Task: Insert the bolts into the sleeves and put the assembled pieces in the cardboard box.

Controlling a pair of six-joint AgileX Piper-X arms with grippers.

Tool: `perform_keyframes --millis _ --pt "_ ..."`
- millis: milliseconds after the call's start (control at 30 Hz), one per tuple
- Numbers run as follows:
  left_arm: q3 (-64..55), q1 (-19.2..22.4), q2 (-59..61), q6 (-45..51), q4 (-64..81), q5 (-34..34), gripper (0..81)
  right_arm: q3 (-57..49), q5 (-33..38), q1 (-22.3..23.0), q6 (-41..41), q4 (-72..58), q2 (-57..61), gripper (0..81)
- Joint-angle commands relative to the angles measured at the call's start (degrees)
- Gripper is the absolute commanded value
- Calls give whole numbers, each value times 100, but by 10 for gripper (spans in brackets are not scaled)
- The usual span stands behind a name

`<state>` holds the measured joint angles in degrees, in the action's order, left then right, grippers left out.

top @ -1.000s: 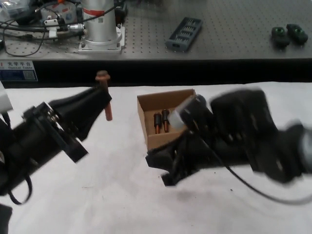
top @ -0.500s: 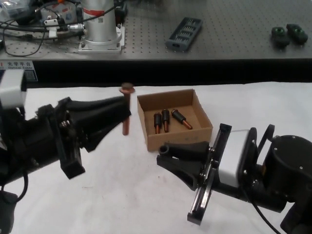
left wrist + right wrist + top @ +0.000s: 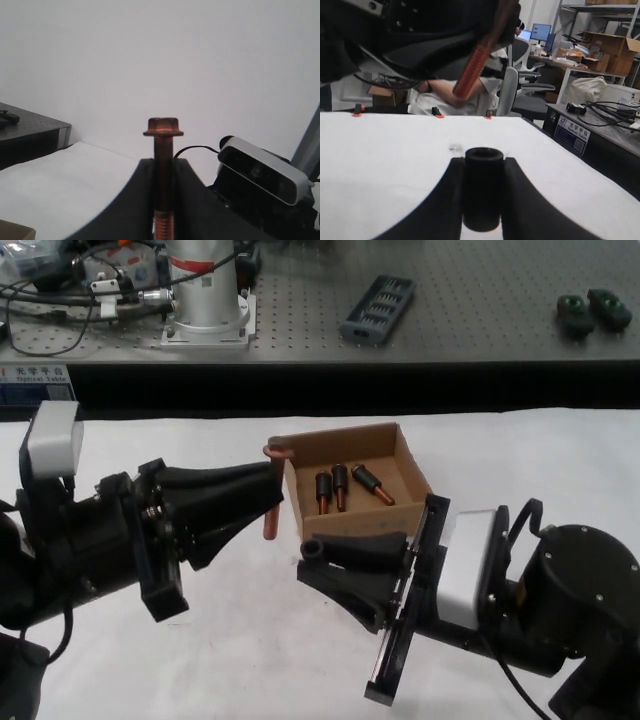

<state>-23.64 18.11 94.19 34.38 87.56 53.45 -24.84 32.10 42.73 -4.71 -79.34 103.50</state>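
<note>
My left gripper (image 3: 268,502) is shut on a copper bolt (image 3: 271,512), head up and threaded end down, just left of the cardboard box (image 3: 415,476). In the left wrist view the bolt (image 3: 163,165) stands upright between the fingers (image 3: 134,200). My right gripper (image 3: 325,552) is shut on a black sleeve (image 3: 312,549), held upright just below and right of the bolt's tip. In the right wrist view the sleeve (image 3: 482,187) has its open end up, and the bolt's thread (image 3: 472,67) hangs slanted above it. Three assembled pieces (image 3: 340,487) lie in the box.
A white cloth (image 3: 230,640) covers the bench. Behind it runs a perforated metal table with a metal post base (image 3: 205,300), cables, a dark slotted rack (image 3: 378,306) and two dark green parts (image 3: 592,310).
The left gripper has carried the bolt right and down, towards the box. The right gripper has swung back from the box and holds its sleeve close under the bolt.
</note>
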Motion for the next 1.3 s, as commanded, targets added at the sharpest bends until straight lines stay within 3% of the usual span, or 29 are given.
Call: perform_keyframes --millis 0,267,1267 --pt "-57 9 18 50 144 -324 6 -35 67 11 281 -443 107 66" --pt "-57 19 26 82 144 -309 6 -352 145 11 901 -764 609 66" --pt "-57 209 26 -394 144 -172 6 -670 748 11 1659 -899 668 66"
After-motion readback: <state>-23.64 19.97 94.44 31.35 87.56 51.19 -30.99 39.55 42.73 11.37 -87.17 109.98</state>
